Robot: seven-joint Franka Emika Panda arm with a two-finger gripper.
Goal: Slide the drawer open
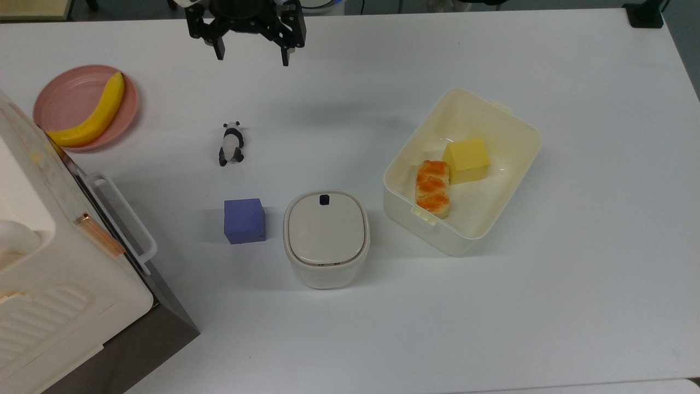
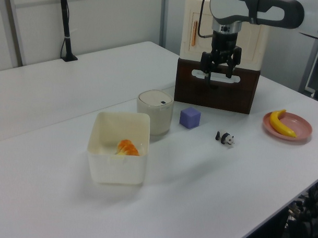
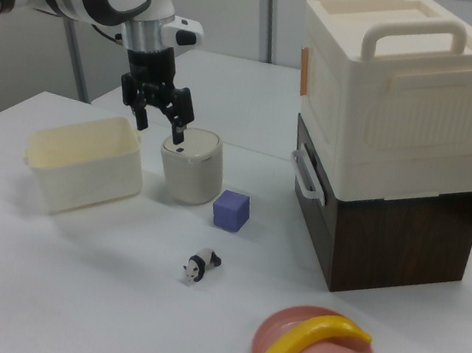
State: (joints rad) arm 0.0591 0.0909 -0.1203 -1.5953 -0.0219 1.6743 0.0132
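The drawer point(image 1: 97, 197) sits shut under a cream appliance at the top view's left edge, its dark brown front point(image 3: 313, 212) flush with the cabinet. Its white loop handle point(image 1: 124, 218) sticks out toward the table; the handle point(image 3: 303, 174) also shows in the right view. My gripper point(image 1: 251, 57) hangs open and empty at the top view's upper edge, well above the table and far from the handle. In the left view the gripper point(image 2: 218, 75) overlaps the drawer front point(image 2: 221, 96). In the right view the gripper point(image 3: 160, 128) hovers above the lidded pot.
A panda figurine point(image 1: 231, 143) and a purple cube point(image 1: 244, 220) lie between gripper and handle. A cream lidded pot point(image 1: 326, 236) stands beside the cube. A cream tub point(image 1: 495, 115) holds a yellow block and bread. A pink plate point(image 1: 65, 96) carries a banana point(image 1: 95, 115).
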